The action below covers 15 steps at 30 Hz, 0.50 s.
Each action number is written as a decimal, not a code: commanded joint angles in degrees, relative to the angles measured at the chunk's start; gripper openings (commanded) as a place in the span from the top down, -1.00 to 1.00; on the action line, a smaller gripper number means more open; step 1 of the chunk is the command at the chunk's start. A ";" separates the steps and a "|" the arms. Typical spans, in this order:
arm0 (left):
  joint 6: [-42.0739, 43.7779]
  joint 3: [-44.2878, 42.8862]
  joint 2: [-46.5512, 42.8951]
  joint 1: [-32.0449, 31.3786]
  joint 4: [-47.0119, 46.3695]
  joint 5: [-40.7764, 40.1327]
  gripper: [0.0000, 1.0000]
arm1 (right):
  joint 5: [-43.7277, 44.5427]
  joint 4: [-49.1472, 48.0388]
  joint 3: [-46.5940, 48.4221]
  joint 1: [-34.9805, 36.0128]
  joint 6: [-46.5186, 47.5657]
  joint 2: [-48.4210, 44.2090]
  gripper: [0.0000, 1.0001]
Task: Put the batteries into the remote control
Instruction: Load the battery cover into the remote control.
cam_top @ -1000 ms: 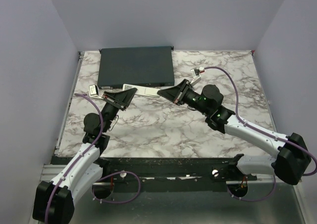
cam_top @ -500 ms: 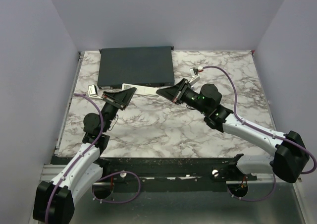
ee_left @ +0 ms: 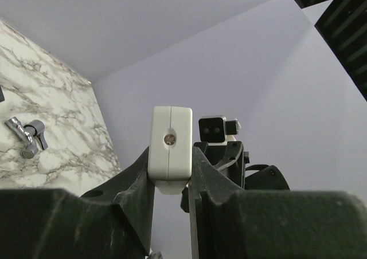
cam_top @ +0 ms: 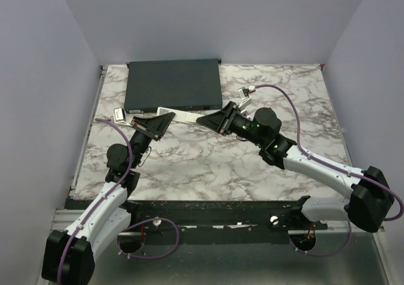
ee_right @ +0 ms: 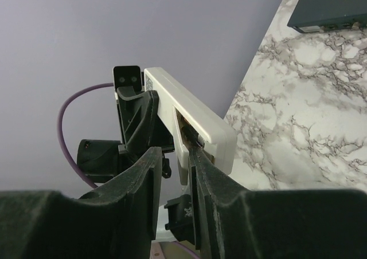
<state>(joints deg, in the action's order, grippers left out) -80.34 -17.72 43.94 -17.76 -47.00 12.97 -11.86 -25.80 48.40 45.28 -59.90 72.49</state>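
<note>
The white remote control (cam_top: 186, 115) hangs above the table in front of the dark box, held level. My left gripper (cam_top: 165, 118) is shut on its left end; in the left wrist view that end (ee_left: 171, 136) sits clamped between both fingers. My right gripper (cam_top: 201, 118) is at the remote's right end. In the right wrist view the remote (ee_right: 198, 116) shows its open compartment with a dark battery (ee_right: 191, 136) lying in it. The right gripper (ee_right: 175, 156) has its jaws apart, one fingertip (ee_right: 198, 156) against the battery, the remote's side wall in the gap.
A large flat dark-grey box (cam_top: 173, 84) lies at the back, just behind the remote. A small white camera is mounted on my left gripper. A white connector (cam_top: 248, 94) on the purple cable (cam_top: 287, 96) lies behind the right arm.
My right gripper has edged left along the remote's end and its jaws have parted. The left gripper and the remote have stayed put.
</note>
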 commanded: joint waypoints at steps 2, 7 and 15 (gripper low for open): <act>-5.24 -2.52 -1.45 -0.87 -9.42 1.97 1.00 | 1.09 9.40 -1.03 0.22 2.85 1.28 0.36; -5.80 -1.98 -1.66 -0.87 -8.92 1.45 1.00 | 2.28 10.06 -1.32 0.17 3.11 0.25 0.71; -6.71 -1.58 -1.43 -0.88 -7.91 0.57 1.00 | 4.22 8.54 -3.47 0.16 2.38 -3.04 0.98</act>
<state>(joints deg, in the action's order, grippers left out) -82.17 -17.72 43.94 -18.02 -47.00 13.10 -11.09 -23.42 48.21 45.39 -59.02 70.65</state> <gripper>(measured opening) 0.254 0.096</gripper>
